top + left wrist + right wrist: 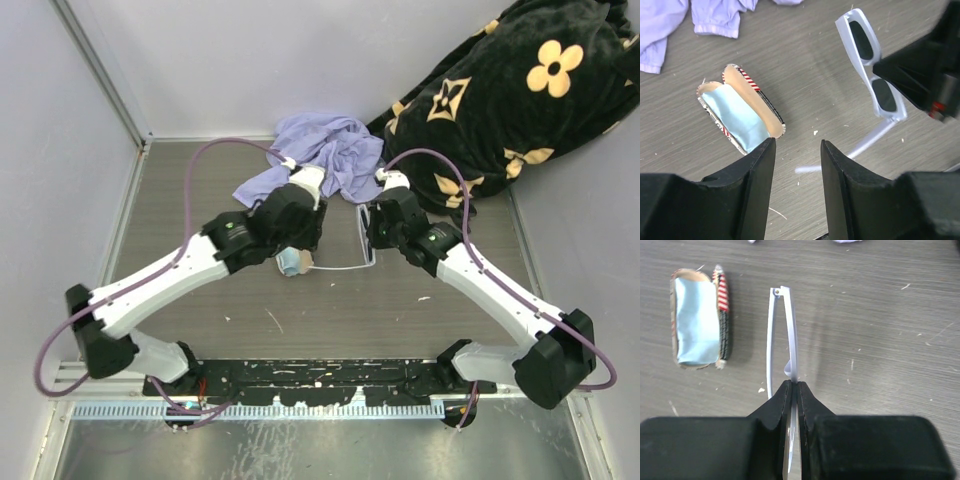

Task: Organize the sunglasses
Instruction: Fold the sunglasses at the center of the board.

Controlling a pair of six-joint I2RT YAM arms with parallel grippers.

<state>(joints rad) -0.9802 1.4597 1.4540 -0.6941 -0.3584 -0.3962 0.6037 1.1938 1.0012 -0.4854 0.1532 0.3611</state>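
Note:
The white-framed sunglasses are held up off the table with dark lenses showing and one slim arm folded out toward me; they also show in the top view and edge-on in the right wrist view. My right gripper is shut on the frame's front, seen also in the left wrist view and top view. The red-and-white printed case lies open with a light-blue cloth inside, left of the glasses. My left gripper is open and empty, hovering between case and glasses.
A crumpled lilac cloth lies at the back of the table, its edge in the left wrist view. A black blanket with beige flower prints is heaped at the back right. Grey walls close the left side.

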